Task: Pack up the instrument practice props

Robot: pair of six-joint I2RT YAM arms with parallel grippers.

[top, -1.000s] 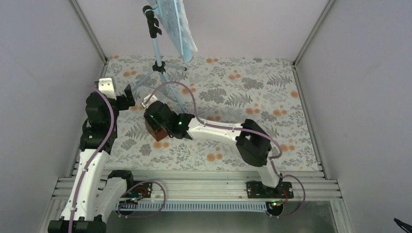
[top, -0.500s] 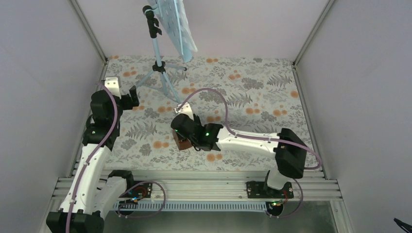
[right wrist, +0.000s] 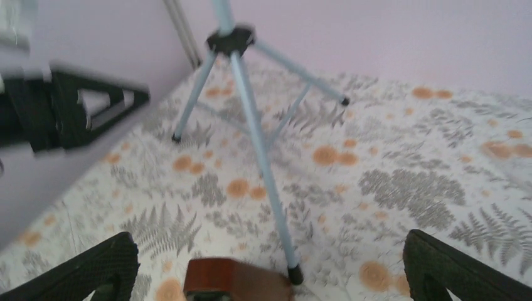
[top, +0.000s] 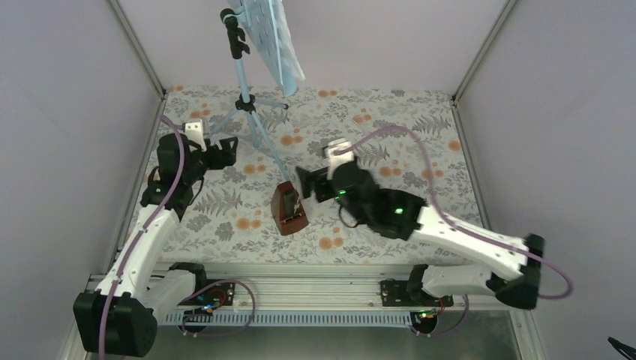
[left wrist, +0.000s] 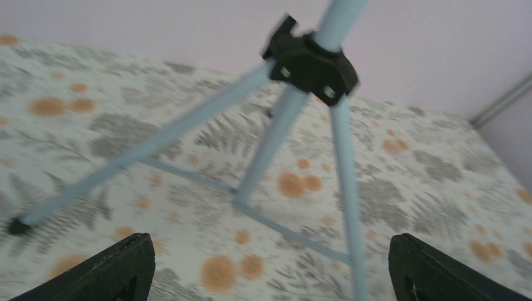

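The metronome (top: 289, 211) is seen on the table (top: 420, 150) beside the right gripper (top: 303, 184); this and the left gripper (top: 227, 152) are opened wide, nothing held.

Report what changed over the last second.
The right end effector carried the metronome rightward, released it on the table and pulled back, open. The left end effector, open, advanced toward the music stand's legs. The stand stayed put.

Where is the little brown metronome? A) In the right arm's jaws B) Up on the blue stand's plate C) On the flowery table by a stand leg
C: the metronome sits on the table beside a leg of the music stand, with no jaws on it.
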